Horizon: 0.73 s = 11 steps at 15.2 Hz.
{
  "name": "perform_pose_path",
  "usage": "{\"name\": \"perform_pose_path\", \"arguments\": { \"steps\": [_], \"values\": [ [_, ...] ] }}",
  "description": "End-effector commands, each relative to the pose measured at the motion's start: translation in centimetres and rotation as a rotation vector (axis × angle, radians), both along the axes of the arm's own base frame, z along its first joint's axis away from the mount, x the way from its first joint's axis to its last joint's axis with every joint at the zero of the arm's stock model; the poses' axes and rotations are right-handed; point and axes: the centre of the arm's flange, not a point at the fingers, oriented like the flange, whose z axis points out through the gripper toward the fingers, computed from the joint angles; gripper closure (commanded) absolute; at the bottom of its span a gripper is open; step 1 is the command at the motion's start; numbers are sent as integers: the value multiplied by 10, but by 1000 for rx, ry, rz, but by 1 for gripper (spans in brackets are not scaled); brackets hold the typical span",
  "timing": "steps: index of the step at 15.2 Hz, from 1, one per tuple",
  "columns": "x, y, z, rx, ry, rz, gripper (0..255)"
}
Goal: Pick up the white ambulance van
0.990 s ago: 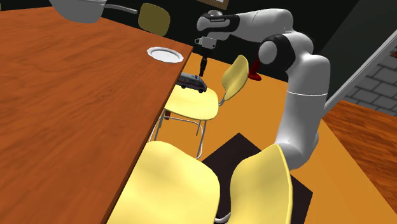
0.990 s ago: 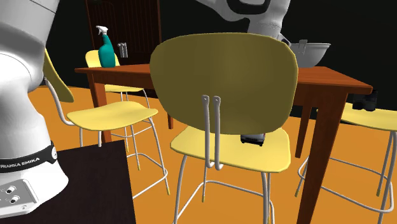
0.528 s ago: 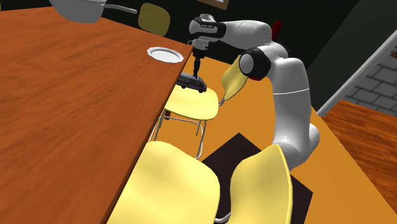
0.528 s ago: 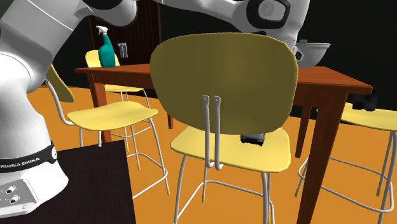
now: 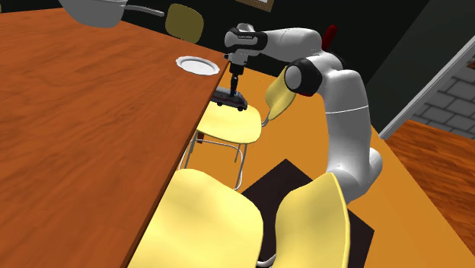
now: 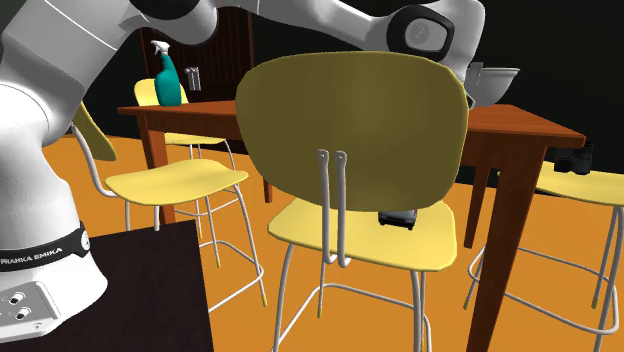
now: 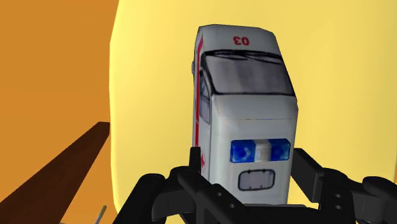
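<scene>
Widely open pincer (image 7: 248, 159), straddling white ambulance van (image 7: 245, 95), yellow chair (image 7: 356, 76) beneath

Glossy white arm (image 5: 347, 99), dark joints, black jaws — FRANKA EMIKA lettered on base band (image 6: 40, 255).

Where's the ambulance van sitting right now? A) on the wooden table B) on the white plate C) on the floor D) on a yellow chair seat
D: the white ambulance van rests on the yellow chair seat, just beside the edge of the wooden table in the shoulder view.
</scene>
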Motion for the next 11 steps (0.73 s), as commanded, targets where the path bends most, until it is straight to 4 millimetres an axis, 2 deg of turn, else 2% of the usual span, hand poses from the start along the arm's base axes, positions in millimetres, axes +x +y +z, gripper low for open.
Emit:
{"name": "perform_pose_path", "arguments": {
  "steps": [1,8,11],
  "values": [
    [0,1,-1,1,0,1,255],
    [0,1,-1,1,1,1,255],
    [0,1,15,1,1,1,255]
  ]
}}
